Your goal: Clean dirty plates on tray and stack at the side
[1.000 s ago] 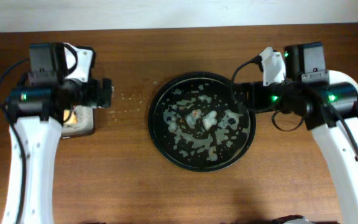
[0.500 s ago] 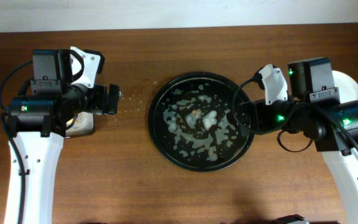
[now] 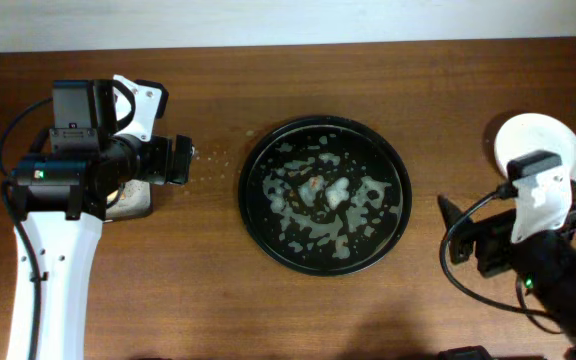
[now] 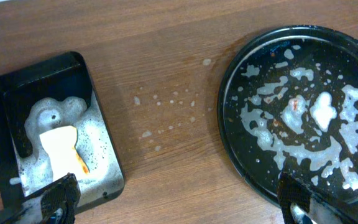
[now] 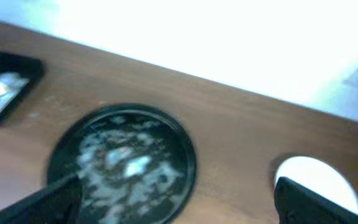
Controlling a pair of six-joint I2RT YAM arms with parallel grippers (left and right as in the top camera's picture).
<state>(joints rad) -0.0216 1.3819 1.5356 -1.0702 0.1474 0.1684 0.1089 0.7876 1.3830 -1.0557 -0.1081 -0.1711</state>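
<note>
Both spread and empty, left tool (image 4: pixel 176 196) and right tool (image 5: pixel 178 193) flank foamy round tray (image 3: pixel 242 195), bare of plates; white plate (image 3: pixel 543 135) lies ahead-right of right tool: stacking judged done, next move only retraction.

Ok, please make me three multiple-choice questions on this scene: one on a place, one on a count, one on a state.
1. Where is the white plate?
A) on the round tray
B) on the table, on the right arm's side
C) in the rectangular tray

2. How many plates lie on the round tray?
A) none
B) one
C) three

3. How do the left arm's jaws stand?
A) shut on the sponge
B) shut on a plate
C) open, holding nothing

Answers:
1 B, it lies on bare wood, apart from the tray.
2 A, only foam lies there.
3 C, the left wrist view shows the tips far apart.
</note>
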